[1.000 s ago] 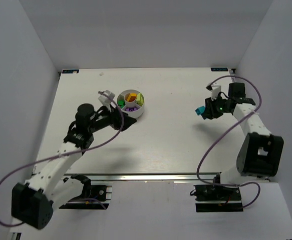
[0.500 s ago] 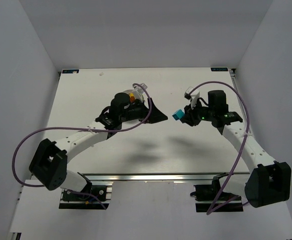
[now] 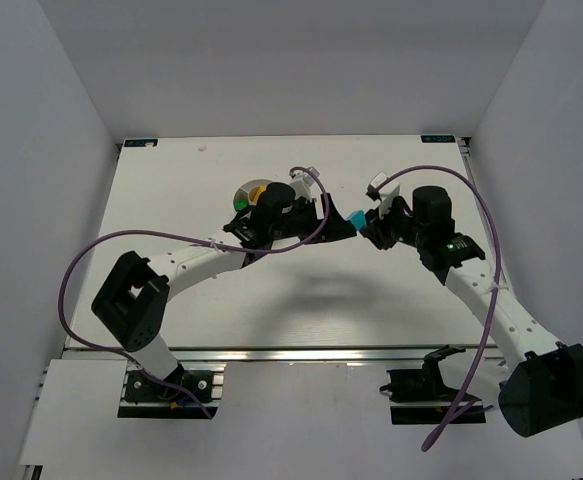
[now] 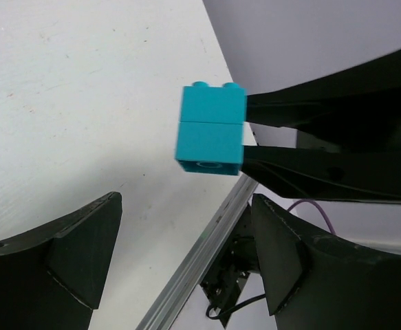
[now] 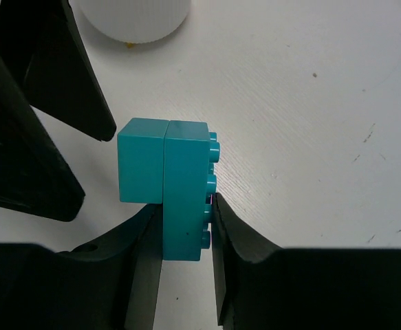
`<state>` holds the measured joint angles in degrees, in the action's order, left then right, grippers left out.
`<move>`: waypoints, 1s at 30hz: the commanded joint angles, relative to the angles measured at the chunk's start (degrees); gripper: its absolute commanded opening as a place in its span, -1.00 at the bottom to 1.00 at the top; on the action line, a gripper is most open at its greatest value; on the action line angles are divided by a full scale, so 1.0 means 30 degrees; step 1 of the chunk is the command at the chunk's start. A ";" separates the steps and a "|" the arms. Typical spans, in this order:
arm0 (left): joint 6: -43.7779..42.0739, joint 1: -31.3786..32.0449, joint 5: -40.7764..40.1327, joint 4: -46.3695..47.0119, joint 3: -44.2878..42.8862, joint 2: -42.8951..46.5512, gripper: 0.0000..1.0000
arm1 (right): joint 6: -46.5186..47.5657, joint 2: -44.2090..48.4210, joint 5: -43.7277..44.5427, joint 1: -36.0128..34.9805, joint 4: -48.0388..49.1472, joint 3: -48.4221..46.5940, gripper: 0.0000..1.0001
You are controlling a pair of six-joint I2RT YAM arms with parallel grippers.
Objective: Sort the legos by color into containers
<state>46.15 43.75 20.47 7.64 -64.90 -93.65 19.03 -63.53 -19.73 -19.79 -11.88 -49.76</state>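
My right gripper [image 3: 364, 224] is shut on a cyan lego [image 3: 354, 219], two cyan bricks stuck together, held above the table. In the right wrist view the gripper [image 5: 186, 206] clamps the longer brick of the cyan lego [image 5: 164, 180]. My left gripper [image 3: 329, 216] is open and empty, its jaws facing the cyan lego from the left, close but apart. In the left wrist view the lego [image 4: 210, 130] hangs beyond my open left gripper [image 4: 186, 254]. The round white dish [image 3: 237, 192] with lime green and yellow legos is mostly hidden under the left arm.
The white dish's wall [image 5: 131, 17] shows at the top of the right wrist view, behind the left gripper's black fingers [image 5: 42, 103]. The table's near metal rail [image 4: 200, 254] and a purple cable show in the left wrist view.
The left arm swung right, over the dish, to the table's middle. The right gripper carried the cyan lego left. The two grippers now face each other closely.
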 commanded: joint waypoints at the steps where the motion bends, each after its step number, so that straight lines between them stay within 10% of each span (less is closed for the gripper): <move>1: -0.0003 0.0125 -0.0906 0.0117 -0.0484 0.0191 0.70 | -0.0219 0.0580 0.0482 -0.0172 0.1235 0.0209 -1.00; 17: 0.0407 0.0125 0.0091 0.2463 -0.0367 -0.0864 0.53 | -0.0073 0.0755 -0.0163 -0.0463 0.1177 0.0531 -1.00; 30: 0.0729 0.0125 0.1145 0.3225 -0.0513 -0.1713 -0.10 | 0.0045 0.1019 -0.0720 -0.0434 0.1206 0.0765 -1.00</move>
<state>48.56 43.99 22.59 16.38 -64.99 -98.43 18.87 -62.43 -19.59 -20.64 -10.57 -47.00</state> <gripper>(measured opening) 0.476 0.351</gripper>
